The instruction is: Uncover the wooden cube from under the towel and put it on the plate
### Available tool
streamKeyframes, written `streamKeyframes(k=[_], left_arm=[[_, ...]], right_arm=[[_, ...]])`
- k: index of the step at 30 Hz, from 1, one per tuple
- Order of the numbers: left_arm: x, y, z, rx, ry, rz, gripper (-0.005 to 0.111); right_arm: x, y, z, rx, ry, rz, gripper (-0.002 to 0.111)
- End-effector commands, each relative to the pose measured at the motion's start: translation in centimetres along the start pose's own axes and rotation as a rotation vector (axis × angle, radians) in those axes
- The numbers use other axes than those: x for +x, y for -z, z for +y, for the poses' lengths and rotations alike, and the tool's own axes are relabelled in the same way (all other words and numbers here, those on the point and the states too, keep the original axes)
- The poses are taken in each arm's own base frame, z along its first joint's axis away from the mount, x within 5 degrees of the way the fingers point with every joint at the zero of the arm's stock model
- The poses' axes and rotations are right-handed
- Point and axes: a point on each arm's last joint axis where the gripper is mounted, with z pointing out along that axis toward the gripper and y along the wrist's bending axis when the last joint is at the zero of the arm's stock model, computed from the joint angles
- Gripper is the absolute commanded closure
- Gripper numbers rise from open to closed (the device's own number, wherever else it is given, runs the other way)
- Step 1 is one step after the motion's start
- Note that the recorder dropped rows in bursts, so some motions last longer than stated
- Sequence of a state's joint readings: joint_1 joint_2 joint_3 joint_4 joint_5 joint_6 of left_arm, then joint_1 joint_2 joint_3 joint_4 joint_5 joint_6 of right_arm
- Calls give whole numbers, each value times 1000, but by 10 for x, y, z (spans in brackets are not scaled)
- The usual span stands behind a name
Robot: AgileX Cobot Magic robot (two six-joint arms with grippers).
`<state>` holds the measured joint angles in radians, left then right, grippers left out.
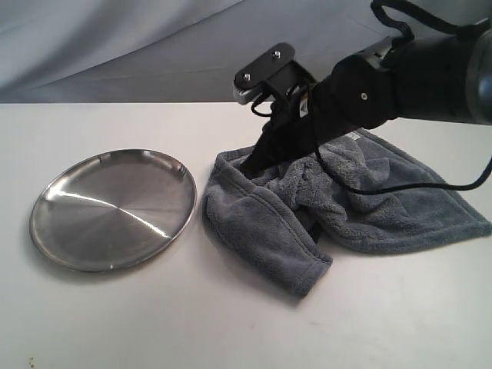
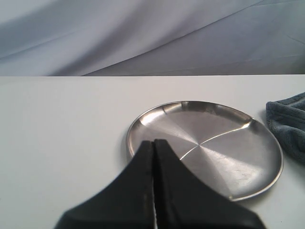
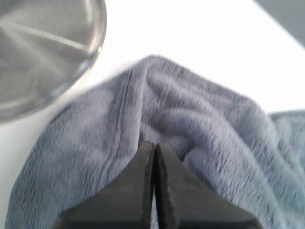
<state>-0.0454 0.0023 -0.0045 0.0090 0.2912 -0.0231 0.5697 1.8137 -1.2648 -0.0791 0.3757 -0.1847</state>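
The dark grey-blue towel (image 1: 384, 207) lies bunched on the white table, right of the steel plate (image 1: 115, 207). My right gripper (image 1: 252, 163) moves well above the towel's left part. In the right wrist view its jaws (image 3: 154, 143) are pressed together above the towel's (image 3: 214, 133) folds, holding nothing. The plate's rim (image 3: 43, 47) shows just beyond. The wooden cube is hidden in every view. My left gripper (image 2: 153, 141) is shut on nothing, hovering at the near edge of the bare plate (image 2: 214, 152), with a towel corner (image 2: 288, 124) beyond it.
The white table (image 1: 115, 323) stretches bare in front of and left of the plate. A grey backdrop cloth (image 1: 115, 46) hangs behind the table. A black cable (image 1: 400, 187) from the right arm drapes over the towel.
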Motion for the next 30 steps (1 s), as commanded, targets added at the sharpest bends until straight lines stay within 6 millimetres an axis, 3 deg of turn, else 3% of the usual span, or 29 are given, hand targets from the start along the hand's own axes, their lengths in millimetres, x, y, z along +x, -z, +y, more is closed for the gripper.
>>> streamKeyframes(k=[1, 7, 12, 16, 23, 30], left_arm=[[1, 0, 0, 6, 2, -5, 107], [1, 0, 0, 6, 2, -5, 107], [1, 0, 0, 6, 2, -5, 107], [1, 0, 0, 6, 2, -5, 107], [1, 0, 0, 6, 2, -5, 107], [1, 0, 0, 6, 2, -5, 107]], right_arm=[[-19, 4, -13, 50, -45, -197, 108], [-18, 9, -58, 136, -246, -323, 108], [8, 14, -109, 231, -345, -261, 108], [31, 16, -129, 255, -402, -133, 108], [57, 17, -131, 221, -365, 125, 108], [63, 15, -102, 69, -223, 313, 108]])
